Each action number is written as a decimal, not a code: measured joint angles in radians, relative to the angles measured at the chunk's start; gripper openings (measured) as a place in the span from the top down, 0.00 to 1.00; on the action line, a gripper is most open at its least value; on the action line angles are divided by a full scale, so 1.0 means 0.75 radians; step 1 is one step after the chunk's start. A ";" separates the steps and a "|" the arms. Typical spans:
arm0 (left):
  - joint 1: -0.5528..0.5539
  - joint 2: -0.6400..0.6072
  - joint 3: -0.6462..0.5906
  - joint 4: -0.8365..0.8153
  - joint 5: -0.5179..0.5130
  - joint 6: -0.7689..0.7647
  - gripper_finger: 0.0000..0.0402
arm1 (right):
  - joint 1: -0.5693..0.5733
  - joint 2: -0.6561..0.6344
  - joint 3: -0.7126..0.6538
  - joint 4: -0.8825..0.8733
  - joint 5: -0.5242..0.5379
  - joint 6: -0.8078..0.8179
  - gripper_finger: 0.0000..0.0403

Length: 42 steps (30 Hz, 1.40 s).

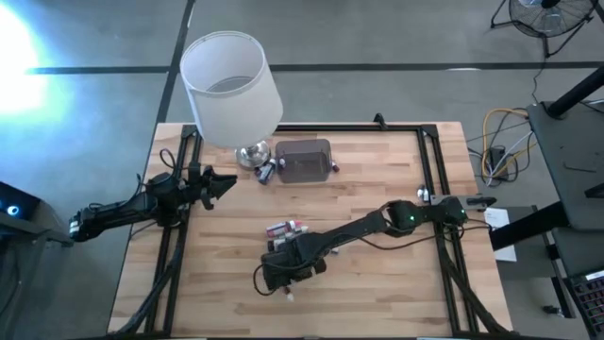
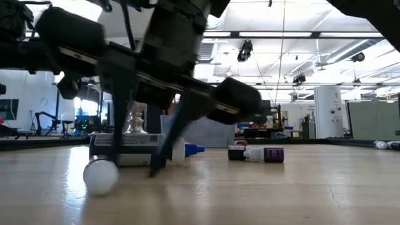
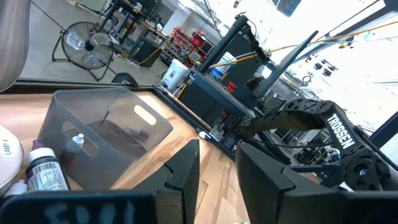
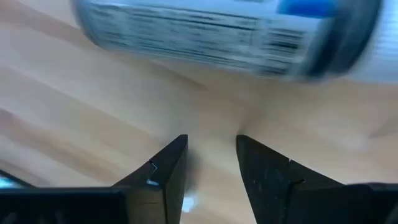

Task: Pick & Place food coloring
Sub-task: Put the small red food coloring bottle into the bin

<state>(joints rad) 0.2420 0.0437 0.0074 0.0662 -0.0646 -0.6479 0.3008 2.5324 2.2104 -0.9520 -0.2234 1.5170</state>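
The counter [image 1: 377, 283] is pale wood with a dark frame along its edges; at its far side stands a lamp [image 1: 229, 85] with a white shade, and just beside its chrome base lies a grey box [image 1: 304, 159], a few bottles [image 1: 265, 171] clustered between base and box, 1 more inside the box in the left wrist view; the left arm waits over the counter's left edge, its pincer [image 1: 223, 183] pointing toward the box with its fingers a narrow gap apart and nothing between them; the right arm reaches across from the right edge to the near middle, its pincer [image 1: 283, 274] tipped down at the wood, fingers slightly parted and gripping nothing; a blue-labelled bottle [image 4: 236, 37] lies on its side just ahead of the fingertips; more bottles [image 1: 285, 228] lie near the centre, just beyond that pincer; a small white cap [image 1: 288, 296] sits near it on the near side.
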 joint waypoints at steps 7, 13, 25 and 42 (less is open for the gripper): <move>0.000 0.000 0.000 0.000 0.000 0.000 0.79 | 0.001 -0.006 0.077 -0.187 -0.061 -0.148 0.66; 0.000 0.001 0.000 0.000 0.000 0.000 0.79 | -0.002 -0.014 0.123 -0.126 -0.106 -0.026 0.66; 0.000 0.001 0.000 0.000 0.000 0.000 0.79 | 0.041 -0.012 0.105 -0.013 0.076 -0.264 0.66; 0.000 0.001 -0.001 0.000 0.000 0.000 0.79 | 0.132 -0.003 0.166 -0.016 0.095 -1.997 0.66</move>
<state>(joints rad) 0.2417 0.0441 0.0071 0.0662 -0.0645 -0.6479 0.3996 2.5299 2.3348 -0.9638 -0.1524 0.0193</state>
